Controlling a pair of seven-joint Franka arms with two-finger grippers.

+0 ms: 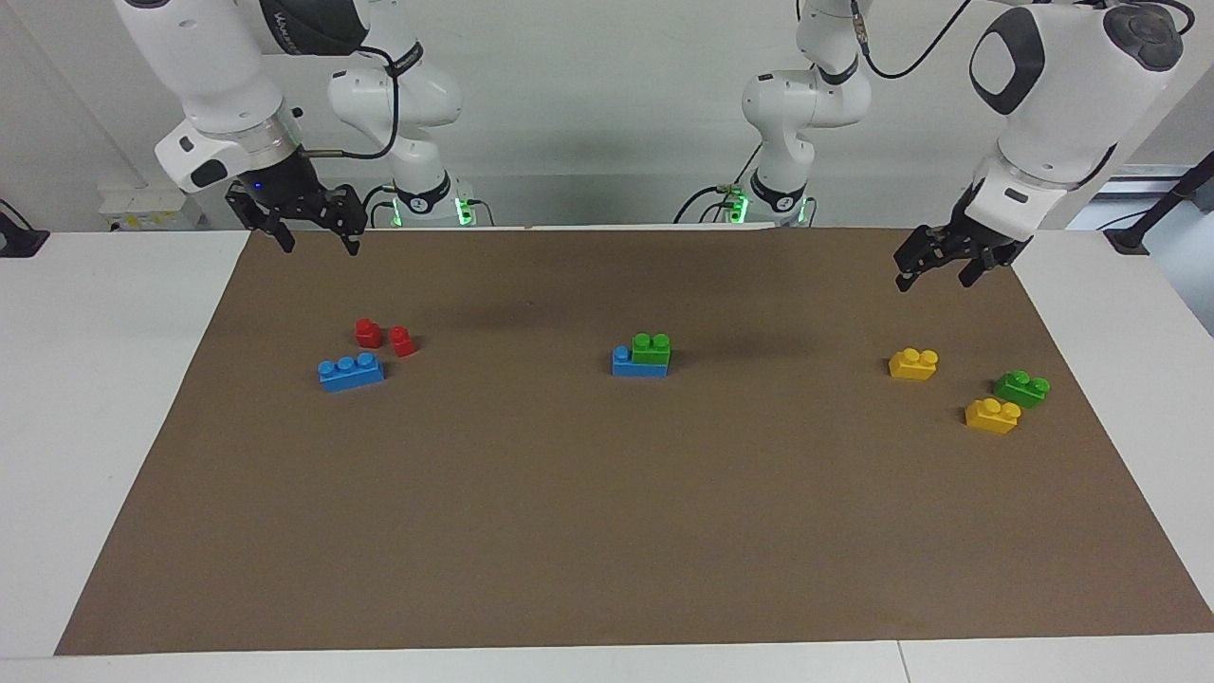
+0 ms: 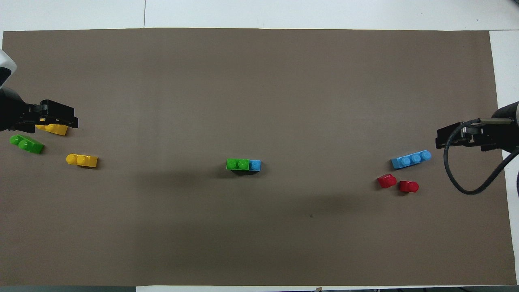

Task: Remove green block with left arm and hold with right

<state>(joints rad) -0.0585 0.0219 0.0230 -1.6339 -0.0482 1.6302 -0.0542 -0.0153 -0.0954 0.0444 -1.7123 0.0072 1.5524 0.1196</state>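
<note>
A bright green two-stud block (image 1: pixel 651 349) sits on a blue brick (image 1: pixel 626 364) in the middle of the brown mat; it also shows in the overhead view (image 2: pixel 237 164). It covers the blue brick (image 2: pixel 255 165) except for one stud toward the right arm's end. My left gripper (image 1: pixel 937 275) is open and empty, raised over the mat at the left arm's end (image 2: pixel 73 120). My right gripper (image 1: pixel 318 245) is open and empty, raised over the mat at the right arm's end (image 2: pixel 440 140). Both are well apart from the stack.
At the left arm's end lie a second loose green block (image 1: pixel 1021 388) (image 2: pixel 26 144) and two yellow bricks (image 1: pixel 913 363) (image 1: pixel 992 415). At the right arm's end lie a blue three-stud brick (image 1: pixel 351 370) and two small red blocks (image 1: pixel 368 332) (image 1: pixel 402 341).
</note>
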